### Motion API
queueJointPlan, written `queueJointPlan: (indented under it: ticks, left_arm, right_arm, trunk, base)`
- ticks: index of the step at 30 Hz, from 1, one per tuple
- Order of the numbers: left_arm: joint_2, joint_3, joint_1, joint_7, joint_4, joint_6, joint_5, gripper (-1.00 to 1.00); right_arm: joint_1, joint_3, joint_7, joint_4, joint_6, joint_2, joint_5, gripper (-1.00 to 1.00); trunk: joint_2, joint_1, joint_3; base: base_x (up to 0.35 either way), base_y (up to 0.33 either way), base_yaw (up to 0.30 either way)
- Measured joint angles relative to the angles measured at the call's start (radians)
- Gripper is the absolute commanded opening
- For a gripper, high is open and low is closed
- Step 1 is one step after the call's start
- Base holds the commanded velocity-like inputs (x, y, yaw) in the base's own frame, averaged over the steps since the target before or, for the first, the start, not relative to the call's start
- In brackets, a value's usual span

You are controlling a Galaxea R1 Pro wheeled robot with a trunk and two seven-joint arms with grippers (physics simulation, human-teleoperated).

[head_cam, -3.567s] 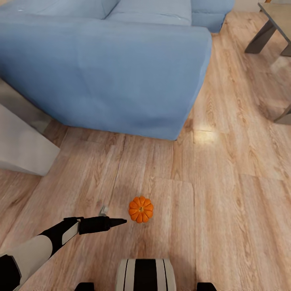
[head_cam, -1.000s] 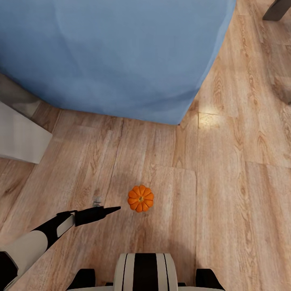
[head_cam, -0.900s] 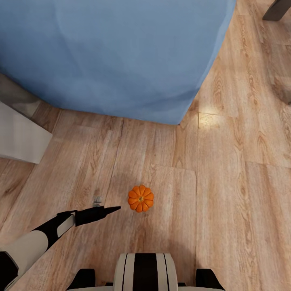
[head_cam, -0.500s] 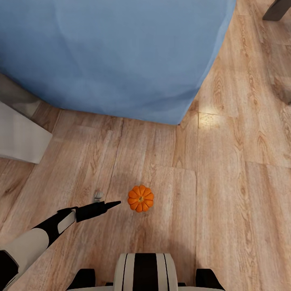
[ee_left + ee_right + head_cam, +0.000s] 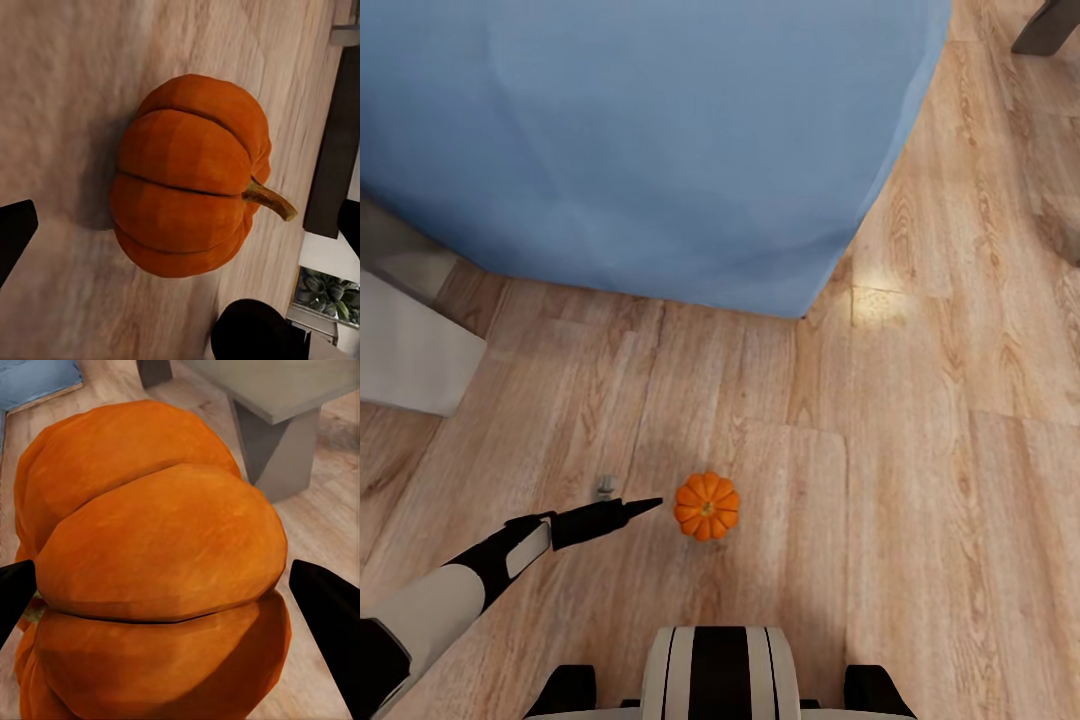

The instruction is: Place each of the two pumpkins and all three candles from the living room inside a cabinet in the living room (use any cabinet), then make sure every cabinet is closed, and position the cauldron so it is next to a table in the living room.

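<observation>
One small orange ribbed pumpkin (image 5: 707, 507) sits on the wood floor just ahead of my base. My left gripper (image 5: 647, 505) reaches toward it from the left, its tip a short gap from the pumpkin. In the left wrist view this pumpkin (image 5: 187, 176) lies close between the spread dark fingertips (image 5: 13, 232), so the left gripper (image 5: 180, 225) is open. A second pumpkin (image 5: 157, 570) looms in the right wrist view, with my right gripper (image 5: 169, 592) shut on it, one dark finger at each side.
A big blue sofa (image 5: 640, 140) blocks the way ahead. A pale slab (image 5: 410, 350) stands at the left. A grey table leg (image 5: 1050, 20) shows at the far right, and a grey table (image 5: 277, 405) lies behind the held pumpkin. Open floor stretches right.
The head view has moved closer and tilted down since the oldest frame. In the last second my left gripper has crept forward toward the floor pumpkin.
</observation>
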Motion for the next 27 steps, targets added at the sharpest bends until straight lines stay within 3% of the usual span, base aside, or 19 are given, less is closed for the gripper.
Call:
queueJointPlan:
  ticks: [17,20,23,27]
  left_arm:
    - [-0.008,0.0,0.0,0.002,0.011,0.0,0.0,1.0]
    - [-0.008,0.0,0.0,0.046,0.011,0.0,0.0,1.0]
    - [-0.017,-0.001,0.001,0.139,0.01,0.0,0.0,1.0]
    - [-0.022,-0.001,0.001,0.164,0.006,0.0,0.0,1.0]
  right_arm:
    - [0.0,-0.002,0.0,-0.002,0.0,-0.001,-0.001,-1.0]
    - [0.0,-0.002,0.0,-0.002,-0.001,-0.001,0.004,-1.0]
    - [0.0,-0.002,0.0,-0.002,-0.001,-0.001,0.004,-1.0]
    - [0.0,-0.002,0.0,-0.002,0.0,0.0,0.003,-1.0]
  trunk:
    - [0.0,0.0,0.0]
    - [0.0,0.0,0.0]
    - [0.0,0.0,0.0]
    - [0.0,0.0,0.0]
  base:
    - [0.0,-0.063,0.0]
    - [0.0,-0.232,0.0]
    - [0.0,-0.064,0.0]
    - [0.0,-0.012,0.0]
